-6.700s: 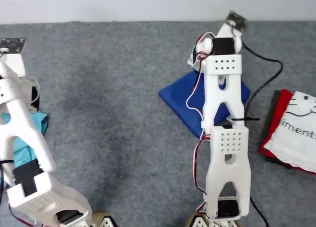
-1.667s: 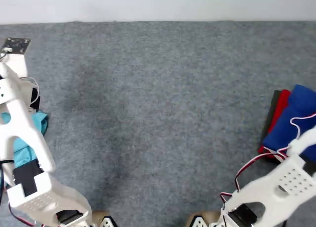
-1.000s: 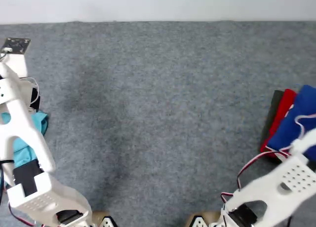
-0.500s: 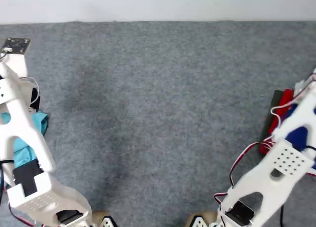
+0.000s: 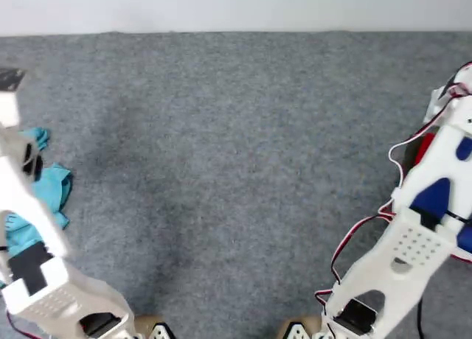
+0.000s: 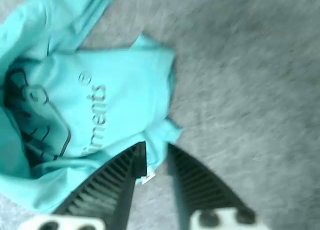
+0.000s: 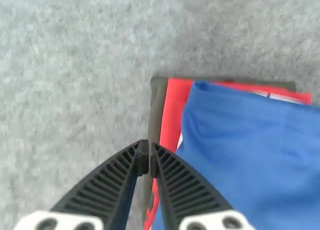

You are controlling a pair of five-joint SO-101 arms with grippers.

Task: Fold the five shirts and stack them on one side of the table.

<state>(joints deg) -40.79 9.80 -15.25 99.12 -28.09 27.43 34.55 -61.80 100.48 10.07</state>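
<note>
A crumpled teal shirt (image 6: 85,110) lies at the table's left edge (image 5: 46,188). My left gripper (image 6: 156,152) hovers over its hem, open by a narrow gap, with the cloth's edge under the fingertips. At the right edge stands a stack: a folded blue shirt (image 7: 240,155) on top, a red shirt (image 7: 170,115) and a dark shirt (image 7: 155,110) below it. My right gripper (image 7: 150,157) is shut and holds nothing, above the stack's left edge. The right arm (image 5: 413,236) covers most of the stack in the high view, where some of the blue shirt (image 5: 434,195) shows.
The table is covered in grey carpet (image 5: 236,133), with a wide bare stretch between the two arms. A white wall (image 5: 236,7) runs along the far edge. The left arm (image 5: 29,243) stands over the teal shirt's near side.
The right arm swung the blue shirt from mid-table onto the stack at the right, then stretched out over it. The left arm has just shifted, uncovering more teal shirt.
</note>
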